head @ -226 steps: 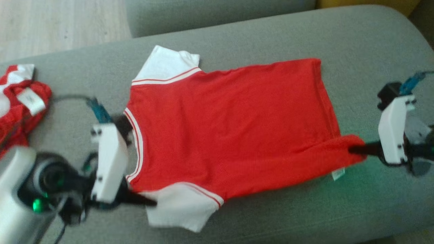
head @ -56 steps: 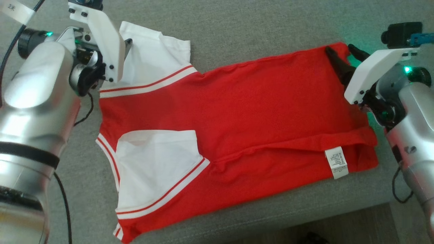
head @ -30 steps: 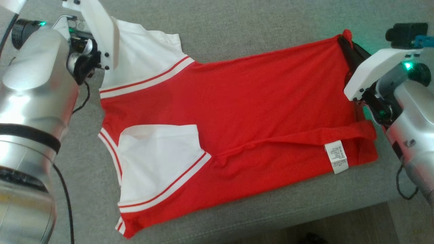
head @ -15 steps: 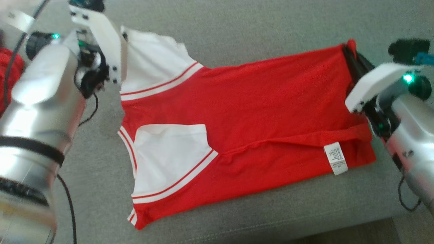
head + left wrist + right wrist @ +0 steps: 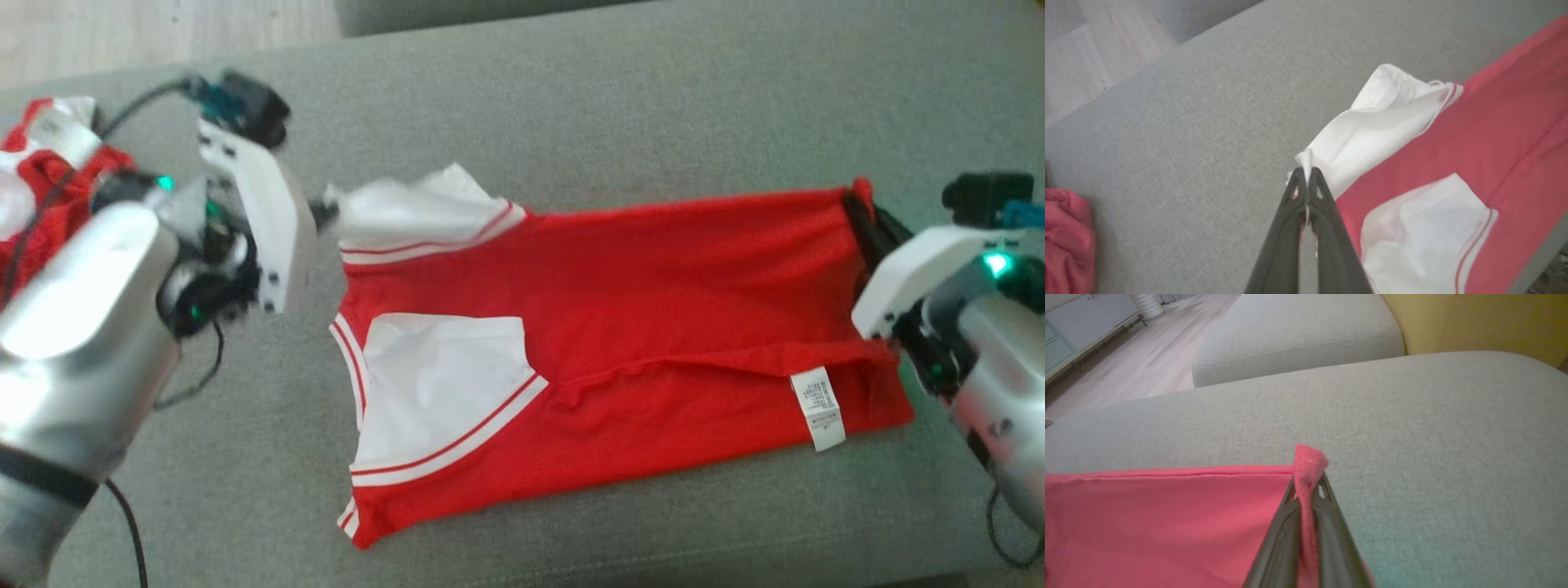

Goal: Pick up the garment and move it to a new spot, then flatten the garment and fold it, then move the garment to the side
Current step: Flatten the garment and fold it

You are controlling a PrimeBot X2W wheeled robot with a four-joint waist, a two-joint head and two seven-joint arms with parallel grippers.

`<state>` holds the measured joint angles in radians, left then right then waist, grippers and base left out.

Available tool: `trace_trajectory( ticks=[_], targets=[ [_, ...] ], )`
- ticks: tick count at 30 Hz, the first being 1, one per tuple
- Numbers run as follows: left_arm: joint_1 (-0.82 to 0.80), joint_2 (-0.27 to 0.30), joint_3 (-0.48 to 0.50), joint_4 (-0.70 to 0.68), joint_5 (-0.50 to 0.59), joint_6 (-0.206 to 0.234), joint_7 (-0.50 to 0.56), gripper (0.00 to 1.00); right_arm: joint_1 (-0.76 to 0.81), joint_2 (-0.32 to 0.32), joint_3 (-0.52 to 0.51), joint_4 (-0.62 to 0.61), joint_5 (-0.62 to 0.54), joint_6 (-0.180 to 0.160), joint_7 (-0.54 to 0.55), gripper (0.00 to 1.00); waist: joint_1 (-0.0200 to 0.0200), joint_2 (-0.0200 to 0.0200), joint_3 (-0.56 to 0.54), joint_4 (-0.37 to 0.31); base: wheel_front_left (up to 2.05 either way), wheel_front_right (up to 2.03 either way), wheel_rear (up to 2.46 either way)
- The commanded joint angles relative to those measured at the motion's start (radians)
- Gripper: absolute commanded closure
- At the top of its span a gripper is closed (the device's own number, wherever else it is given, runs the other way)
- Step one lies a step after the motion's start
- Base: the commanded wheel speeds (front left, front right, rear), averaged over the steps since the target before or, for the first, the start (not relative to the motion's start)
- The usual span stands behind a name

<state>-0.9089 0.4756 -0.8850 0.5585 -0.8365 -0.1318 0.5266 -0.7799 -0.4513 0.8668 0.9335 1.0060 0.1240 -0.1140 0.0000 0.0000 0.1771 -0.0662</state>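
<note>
A red garment [image 5: 653, 302] with white sleeves lies across the grey cushion [image 5: 571, 106], its near long edge folded over with one white sleeve [image 5: 441, 384] and a care label [image 5: 819, 407] on top. My left gripper [image 5: 326, 214] is shut on the far white sleeve [image 5: 1372, 134], lifting its tip; in the left wrist view the left gripper [image 5: 1306, 175] pinches white cloth. My right gripper [image 5: 857, 208] is shut on the garment's far hem corner [image 5: 1309, 461], raised off the cushion.
A second red and white garment [image 5: 41, 180] is bunched at the cushion's far left. Wood floor [image 5: 163, 33] lies beyond the cushion, with another grey cushion [image 5: 1298, 339] and a yellow surface [image 5: 1478, 322] behind. The cushion's near edge runs along the bottom.
Both grippers, shut on the far sleeve and the far hem corner, have drawn the far edge toward me, crumpling the sleeve. The head camera has also tilted, shifting the whole scene.
</note>
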Motion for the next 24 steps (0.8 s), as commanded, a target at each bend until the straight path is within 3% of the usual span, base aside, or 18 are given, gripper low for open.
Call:
trace_trajectory(
  ticks=[1, 9, 14, 24],
  targets=[
    [-0.024, 0.058, 0.031, -0.058, -0.018, 0.001, 0.028, 1.00, 0.022, -0.025, 0.011, -0.010, 0.011, 0.007, -0.001, 1.00, 0.0000, 0.0000, -0.018, 0.011, 0.00, 0.00, 0.00],
    [0.080, 0.159, -0.009, -0.313, -0.143, 0.006, 0.222, 1.00, 0.040, -0.065, 0.078, -0.011, 0.031, 0.007, 0.047, 1.00, 0.0000, 0.0000, -0.048, 0.026, 0.00, 0.00, 0.00],
    [0.126, 0.213, -0.015, -0.434, -0.202, 0.038, 0.313, 1.00, 0.035, -0.095, 0.130, -0.028, 0.037, 0.007, 0.093, 1.00, 0.0000, 0.0000, -0.056, 0.024, 0.00, 0.00, 0.00],
    [0.201, 0.246, -0.031, -0.550, -0.279, 0.084, 0.387, 1.00, 0.012, -0.171, 0.266, -0.106, 0.046, 0.007, 0.198, 1.00, 0.0000, 0.0000, -0.055, 0.009, 0.00, 0.00, 0.00]
  ],
)
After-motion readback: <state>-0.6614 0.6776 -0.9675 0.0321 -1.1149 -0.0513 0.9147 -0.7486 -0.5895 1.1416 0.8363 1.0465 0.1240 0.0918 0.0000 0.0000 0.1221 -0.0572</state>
